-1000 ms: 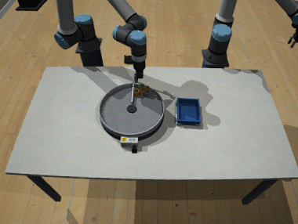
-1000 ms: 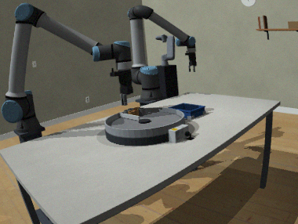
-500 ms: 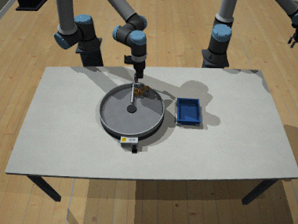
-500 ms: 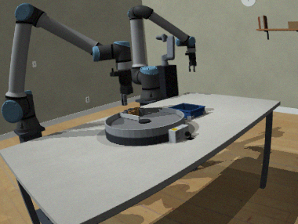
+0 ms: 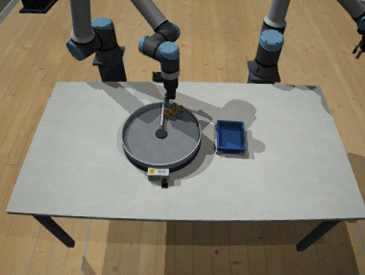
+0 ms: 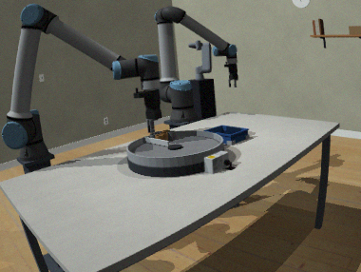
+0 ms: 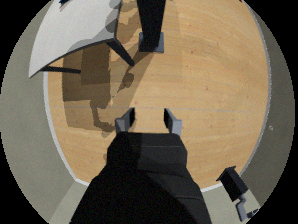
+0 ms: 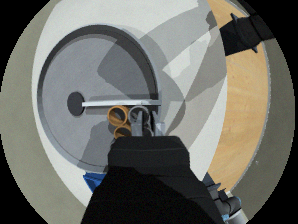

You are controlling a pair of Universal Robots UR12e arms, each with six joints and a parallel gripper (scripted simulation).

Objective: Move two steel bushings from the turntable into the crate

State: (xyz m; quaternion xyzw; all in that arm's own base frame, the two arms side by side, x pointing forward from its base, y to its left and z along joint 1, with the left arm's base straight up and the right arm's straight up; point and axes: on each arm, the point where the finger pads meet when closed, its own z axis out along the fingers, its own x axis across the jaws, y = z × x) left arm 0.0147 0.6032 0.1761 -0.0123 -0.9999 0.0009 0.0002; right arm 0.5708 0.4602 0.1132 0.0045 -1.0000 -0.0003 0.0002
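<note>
On my feeds, both arms have light grey tubular links with dark charcoal joint housings and rounded blue joint caps (image 5: 169,50) (image 6: 180,86). Toward the tool, the blue gives way to a pale grey ring (image 5: 170,74), then to a blocky black gripper body (image 7: 147,165) (image 8: 149,160). Beyond that body, the left gripper (image 7: 149,113) has grey angular fingers with flat black pads (image 7: 132,117) on their inner faces.

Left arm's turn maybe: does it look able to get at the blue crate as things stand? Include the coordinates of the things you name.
Probably yes: the left claw (image 5: 356,52) (image 6: 232,86) (image 7: 149,113) is open, and the right claw (image 5: 166,103) (image 6: 151,135) (image 8: 147,117) is at the turntable (image 5: 144,144) (image 6: 142,163) (image 8: 65,135), apparently clear of the crate (image 5: 231,149) (image 6: 239,137) (image 8: 93,182).
</note>
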